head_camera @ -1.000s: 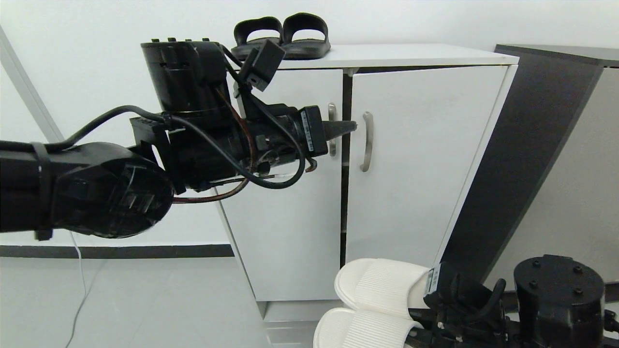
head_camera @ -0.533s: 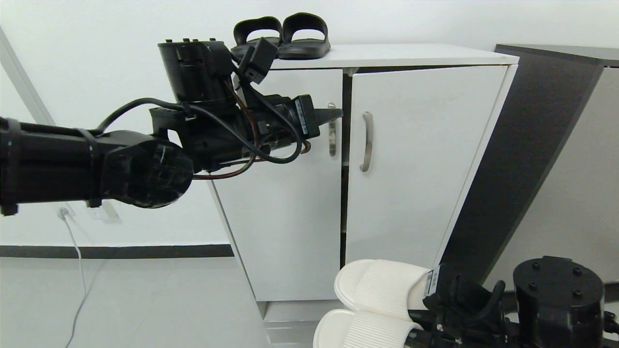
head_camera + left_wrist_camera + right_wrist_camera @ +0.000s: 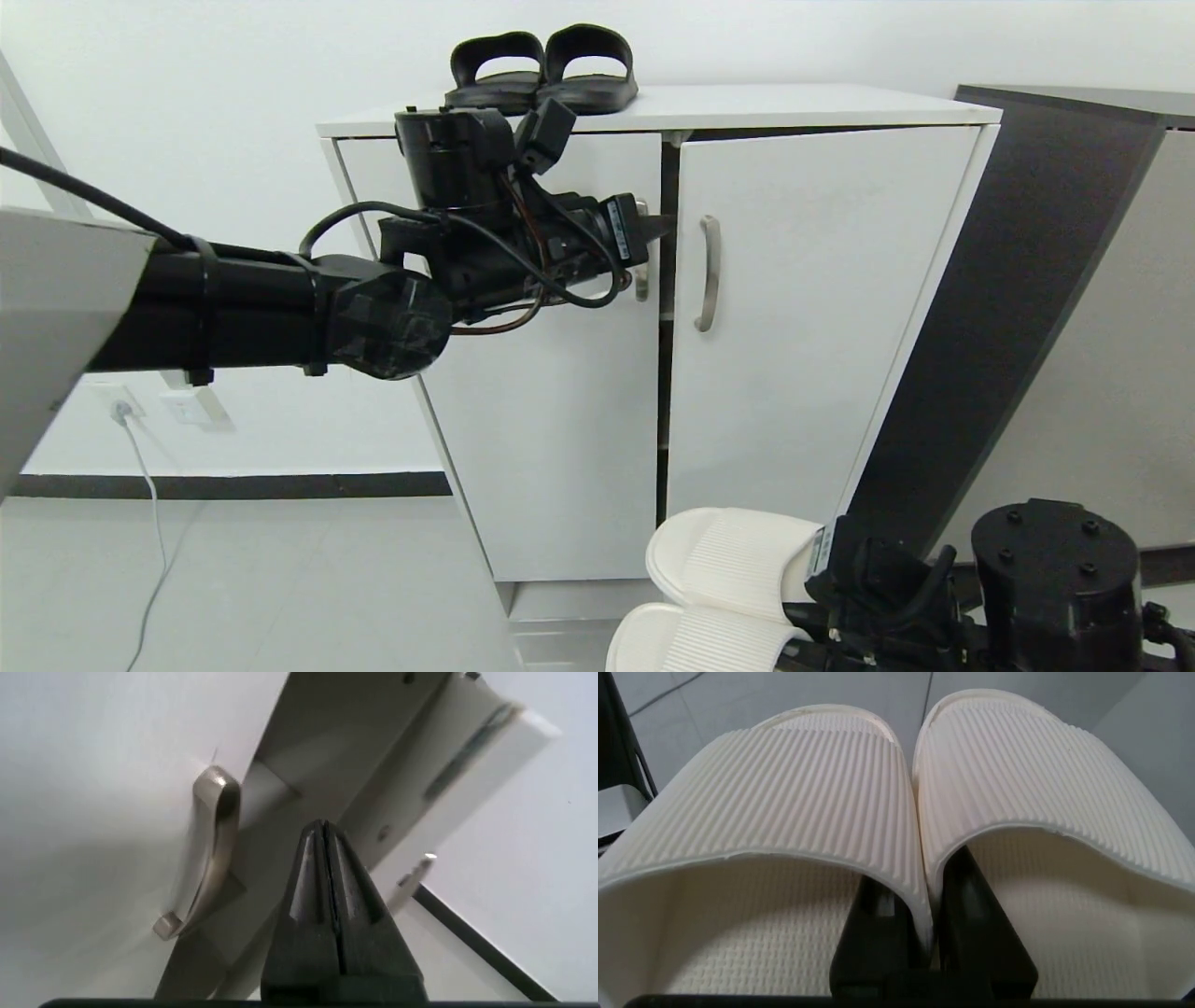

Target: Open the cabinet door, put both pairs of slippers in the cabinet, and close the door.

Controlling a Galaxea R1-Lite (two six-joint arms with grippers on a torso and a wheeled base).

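A white two-door cabinet [image 3: 560, 420] stands against the wall, with a dark gap between its doors and the right door [image 3: 803, 308] slightly ajar. A pair of black slippers [image 3: 543, 70] lies on its top. My left gripper [image 3: 664, 227] is shut and empty, its tip at the gap, just past the left door's metal handle [image 3: 641, 280] and short of the right handle [image 3: 709, 273]. In the left wrist view the shut gripper [image 3: 324, 835] sits beside a handle [image 3: 213, 849]. Low in front, my right gripper [image 3: 808, 579] is shut on the white slippers [image 3: 724, 560], pinching their inner walls [image 3: 920, 896] together.
A dark grey slanted panel [image 3: 1008, 280] adjoins the cabinet on the right. A wall socket with a hanging cable [image 3: 121, 411] is at the left. Grey floor [image 3: 280, 588] lies in front of the cabinet.
My left arm has stretched toward the cabinet; its shut tip moved from near the right handle back to the gap between the doors. The right gripper with the white slippers sank slightly.
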